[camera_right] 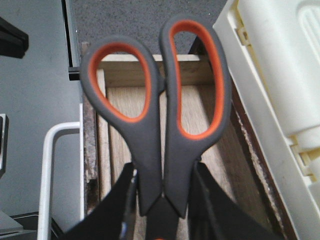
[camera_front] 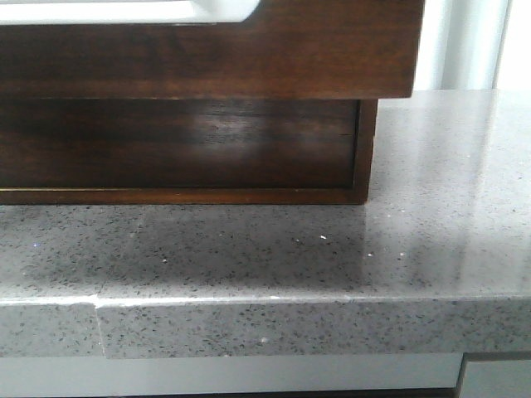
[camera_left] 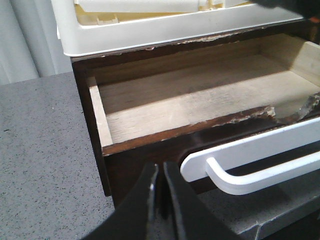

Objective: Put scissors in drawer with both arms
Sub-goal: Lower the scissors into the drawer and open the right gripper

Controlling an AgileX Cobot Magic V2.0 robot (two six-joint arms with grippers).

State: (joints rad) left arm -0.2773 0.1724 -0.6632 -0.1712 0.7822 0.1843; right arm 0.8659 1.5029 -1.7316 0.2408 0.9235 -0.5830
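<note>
My right gripper (camera_right: 163, 172) is shut on the scissors (camera_right: 148, 150) just below the finger loops. The grey handles with orange lining point away from the wrist, and the blades are hidden. The scissors hang over the inside of the open drawer (camera_right: 195, 105). In the left wrist view the drawer (camera_left: 200, 100) is pulled out, with a bare pale wooden floor and nothing in it. My left gripper (camera_left: 160, 169) is shut and empty, just in front of the dark drawer front, beside the white handle (camera_left: 250, 167). In the front view the drawer front (camera_front: 207, 58) overhangs the counter, and neither gripper shows there.
A cream plastic tray (camera_left: 150, 25) sits on top of the wooden chest and also shows in the right wrist view (camera_right: 280, 75). The chest stands on a grey speckled stone counter (camera_front: 249, 249) with a front edge (camera_front: 249, 298). The lower part of the chest (camera_front: 182, 149) is set back under the drawer.
</note>
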